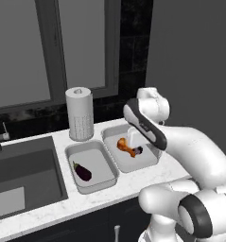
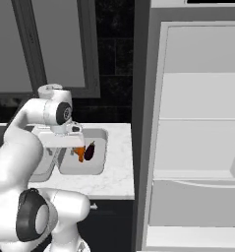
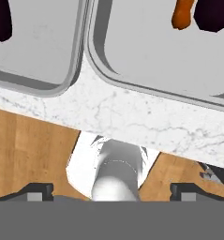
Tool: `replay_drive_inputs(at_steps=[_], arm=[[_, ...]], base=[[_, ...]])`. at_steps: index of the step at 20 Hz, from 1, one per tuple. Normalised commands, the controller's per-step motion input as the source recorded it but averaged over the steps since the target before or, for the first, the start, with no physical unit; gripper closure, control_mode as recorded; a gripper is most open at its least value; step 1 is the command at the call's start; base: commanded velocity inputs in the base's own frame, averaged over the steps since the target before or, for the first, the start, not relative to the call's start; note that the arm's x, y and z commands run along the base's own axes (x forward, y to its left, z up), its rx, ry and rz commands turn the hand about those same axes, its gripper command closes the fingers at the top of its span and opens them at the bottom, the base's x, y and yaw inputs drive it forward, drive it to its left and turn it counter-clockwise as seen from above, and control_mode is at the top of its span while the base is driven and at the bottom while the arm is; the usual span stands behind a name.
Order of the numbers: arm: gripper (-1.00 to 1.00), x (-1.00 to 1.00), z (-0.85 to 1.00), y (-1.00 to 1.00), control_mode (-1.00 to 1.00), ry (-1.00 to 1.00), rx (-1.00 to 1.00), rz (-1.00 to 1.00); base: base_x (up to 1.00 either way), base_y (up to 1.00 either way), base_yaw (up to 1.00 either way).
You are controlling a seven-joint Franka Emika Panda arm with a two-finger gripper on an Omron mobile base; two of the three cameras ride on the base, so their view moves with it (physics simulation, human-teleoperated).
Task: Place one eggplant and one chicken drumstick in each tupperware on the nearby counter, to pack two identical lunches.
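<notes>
White marble counter [image 1: 147,177], two tupperware [image 1: 93,166] side by side, paper-towel roll [image 1: 80,113] behind

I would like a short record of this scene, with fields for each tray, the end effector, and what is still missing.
left tray: holds one eggplant
right tray: holds one chicken drumstick and a second eggplant, side by side
end effector: open, holding nothing, above the counter edge near the right tray
paper towel roll: upright behind the left tray
still missing: a drumstick in the left tray
</notes>
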Motion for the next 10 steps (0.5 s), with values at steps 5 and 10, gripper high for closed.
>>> replay_drive_inputs(at_steps=[5,10], arm=[[-1.00,-1.00,0.63,-0.28,-1.00,-0.18,0.00,0.00],[-1.00,-0.87,0.61,-0.08,-1.00,-0.22,0.00,0.00]], base=[[0.00,0.00,0.00],[0.00,0.00,0.00]])
